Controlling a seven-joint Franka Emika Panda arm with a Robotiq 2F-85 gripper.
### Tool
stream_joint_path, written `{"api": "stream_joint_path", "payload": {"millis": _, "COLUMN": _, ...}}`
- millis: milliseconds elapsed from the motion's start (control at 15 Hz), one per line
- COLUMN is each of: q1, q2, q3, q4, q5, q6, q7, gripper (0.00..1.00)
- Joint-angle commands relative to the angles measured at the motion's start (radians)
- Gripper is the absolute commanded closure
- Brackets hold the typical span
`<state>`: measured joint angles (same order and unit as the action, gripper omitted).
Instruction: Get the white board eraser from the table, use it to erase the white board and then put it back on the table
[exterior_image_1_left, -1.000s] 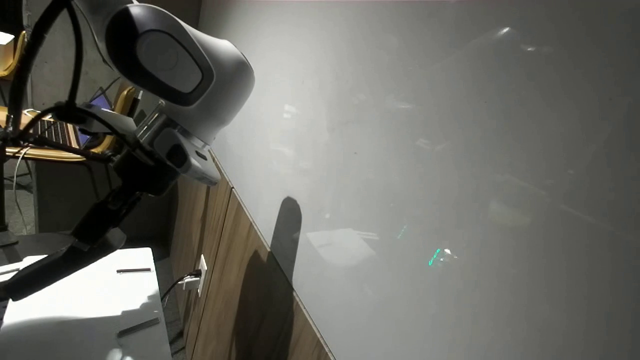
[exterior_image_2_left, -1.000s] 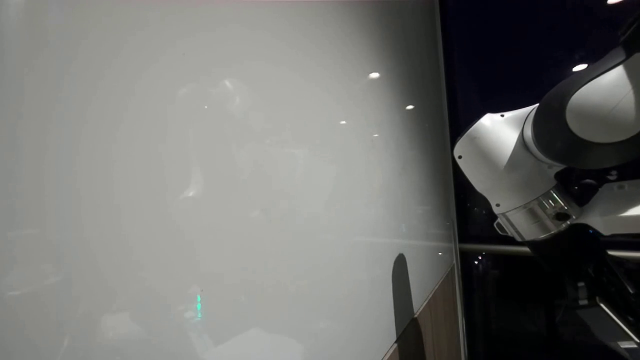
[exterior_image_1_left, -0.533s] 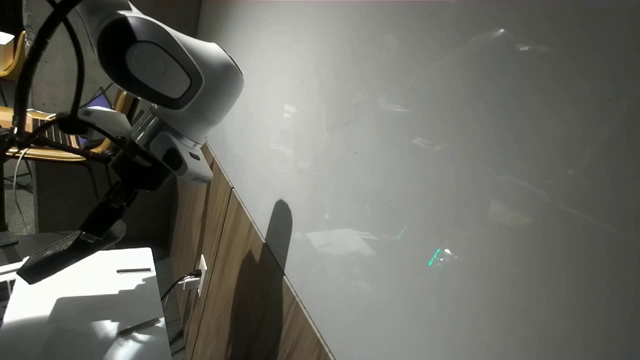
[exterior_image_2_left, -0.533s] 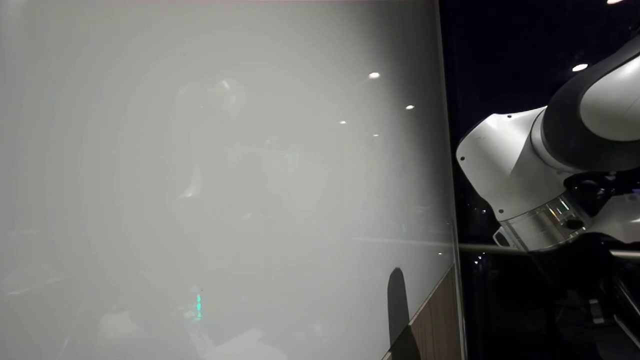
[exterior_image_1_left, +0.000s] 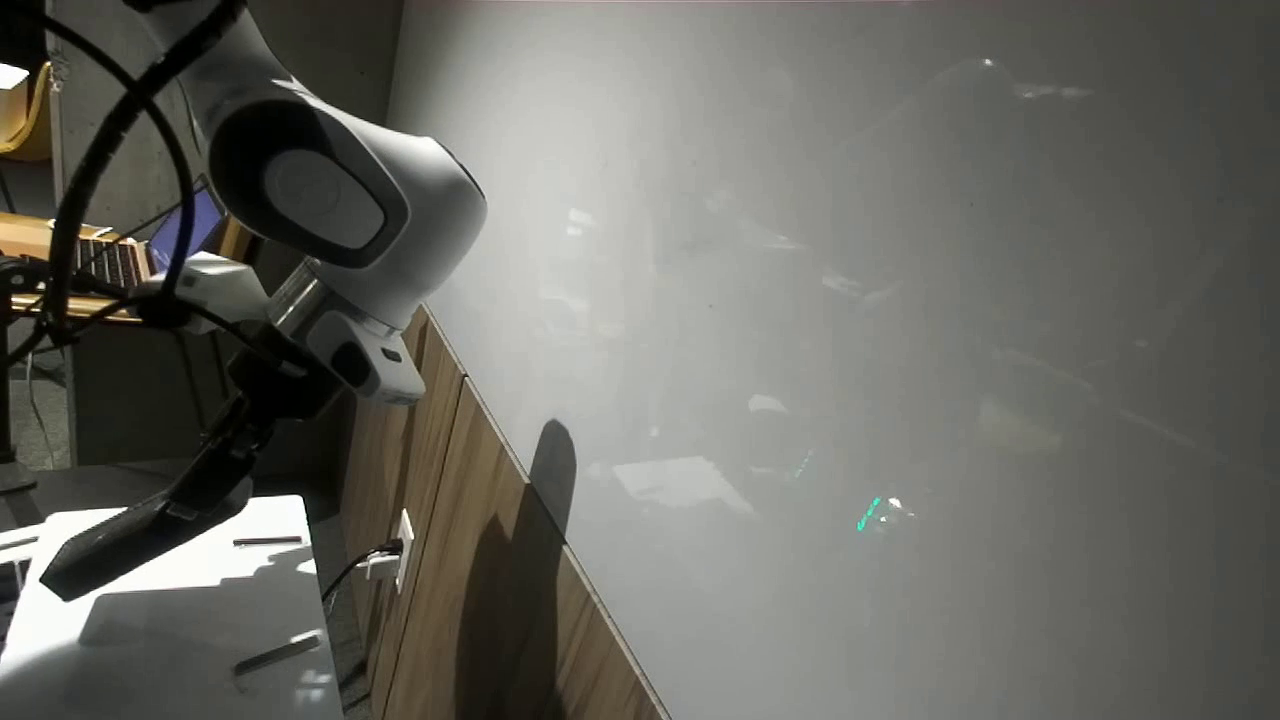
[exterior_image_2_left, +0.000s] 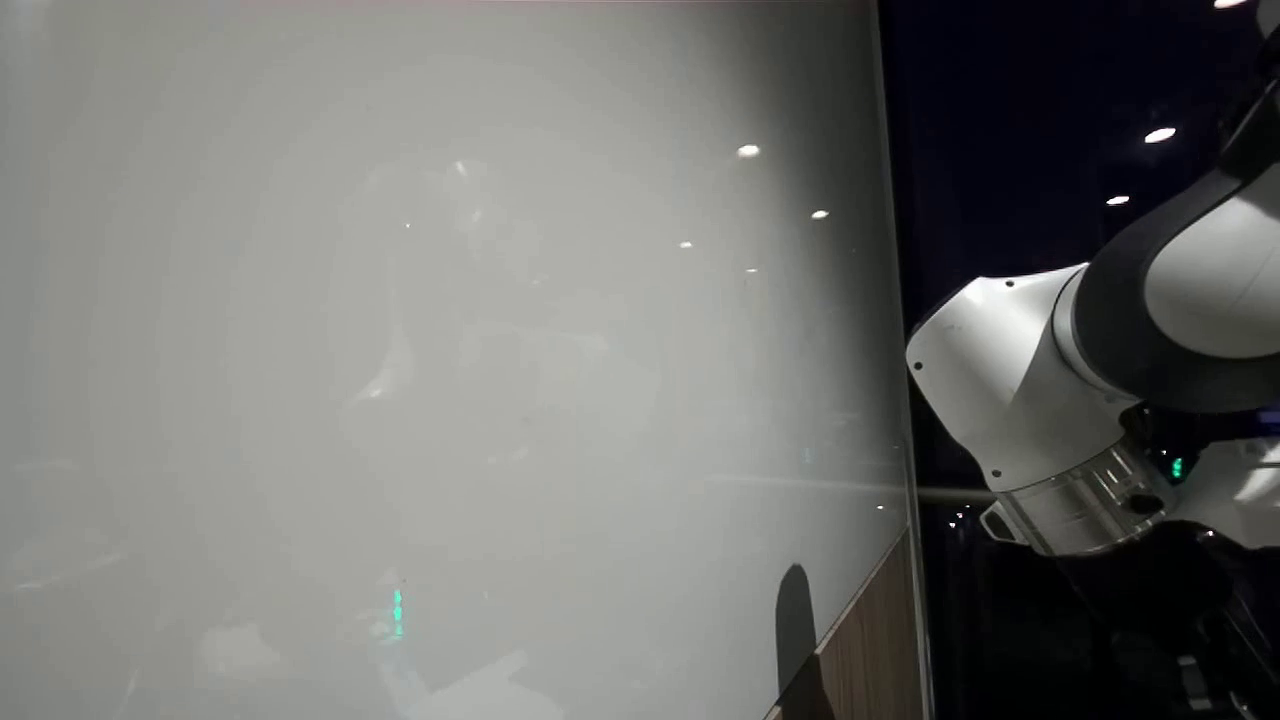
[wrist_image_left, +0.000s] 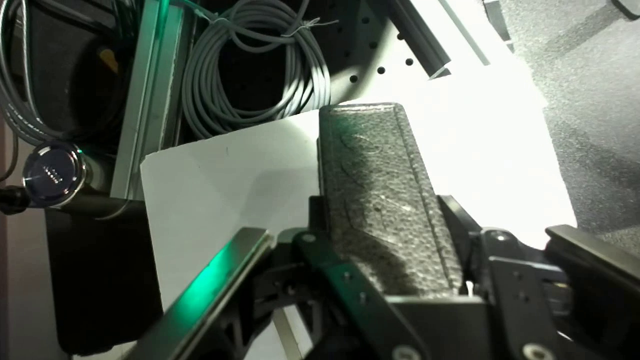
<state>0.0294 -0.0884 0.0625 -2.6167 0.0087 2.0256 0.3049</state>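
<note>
The white board eraser (wrist_image_left: 380, 185), a flat dark grey-black block, is clamped between the two fingers of my gripper (wrist_image_left: 382, 217) in the wrist view and sticks out past the fingertips. In an exterior view my gripper (exterior_image_1_left: 215, 470) points down and away from the board, with the eraser (exterior_image_1_left: 125, 550) slanting over the white table (exterior_image_1_left: 200, 640). The eraser's shadow lies apart from it on the table, so it is held above the top; the height is unclear. The white board (exterior_image_1_left: 800, 300) also shows in an exterior view (exterior_image_2_left: 400, 300); no contact is visible. Fingers are hidden there.
Two thin dark strips (exterior_image_1_left: 277, 656) (exterior_image_1_left: 267, 541) lie on the table. Wood panelling (exterior_image_1_left: 425, 580) with a plugged outlet (exterior_image_1_left: 404, 550) stands beside it. A laptop (exterior_image_1_left: 195, 225) is behind. The wrist view shows coiled grey cable (wrist_image_left: 200, 95) and a metal beam (wrist_image_left: 145, 110) beyond the table edge.
The arm first shifted slightly away from the board, then lowered. The eraser stays in the gripper and is now more fully over the table. The arm's shadow on the board moved down.
</note>
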Motion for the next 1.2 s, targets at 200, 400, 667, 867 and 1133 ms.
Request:
{"api": "stream_joint_path", "payload": {"millis": 200, "q1": 0.003, "q2": 0.059, "q3": -0.006, "q4": 0.002, "q5": -0.004, "q6": 0.034, "q7": -0.005, "gripper": 0.23}}
{"api": "stream_joint_path", "payload": {"millis": 400, "q1": 0.005, "q2": 0.026, "q3": -0.005, "q4": -0.01, "q5": 0.005, "q6": 0.035, "q7": -0.012, "gripper": 0.05}}
{"api": "stream_joint_path", "payload": {"millis": 667, "q1": 0.008, "q2": -0.047, "q3": -0.002, "q4": -0.018, "q5": 0.017, "q6": 0.02, "q7": -0.022, "gripper": 0.0}}
{"api": "stream_joint_path", "payload": {"millis": 867, "q1": 0.003, "q2": -0.12, "q3": -0.009, "q4": -0.018, "q5": 0.027, "q6": -0.008, "q7": -0.048, "gripper": 0.0}}
{"api": "stream_joint_path", "payload": {"millis": 1133, "q1": -0.009, "q2": -0.251, "q3": -0.036, "q4": -0.025, "q5": 0.091, "q6": -0.027, "q7": -0.104, "gripper": 0.0}}
